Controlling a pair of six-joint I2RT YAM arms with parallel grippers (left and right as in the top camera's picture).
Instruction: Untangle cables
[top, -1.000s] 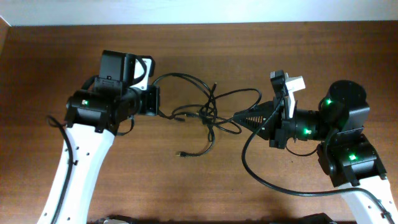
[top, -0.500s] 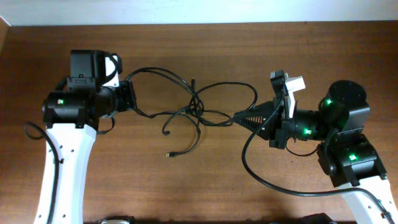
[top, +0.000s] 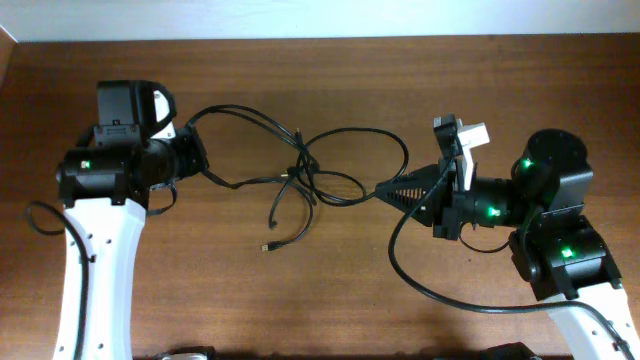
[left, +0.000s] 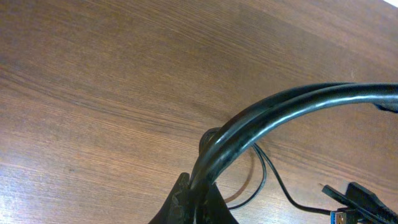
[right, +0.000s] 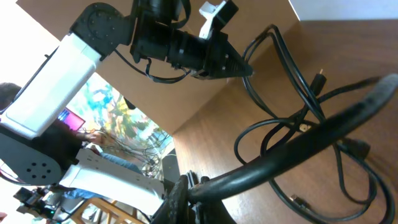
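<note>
The cables (top: 303, 166) are thin glossy black cords strung in loose crossed loops between my two grippers, above the middle of the wooden table. A small plug end (top: 266, 245) hangs below the knot. My left gripper (top: 197, 155) is shut on one looped strand at the left. In the left wrist view that cable (left: 267, 118) arcs up and right out of the left gripper (left: 198, 186). My right gripper (top: 381, 187) is shut on a strand at the right end. The right wrist view shows this cable (right: 323, 127) running out of the right gripper (right: 194, 190) towards the knot.
The thick black wire (top: 420, 285) of the right arm loops over the table in front of it. The table's back edge (top: 320, 39) meets a white wall. A blue-tipped plug (left: 343, 216) hangs in the tangle.
My left arm has moved left with its strand, drawing the tangle leftwards and stretching the loops wider. The loose plug end moved left too. The right arm has stayed where it was.
</note>
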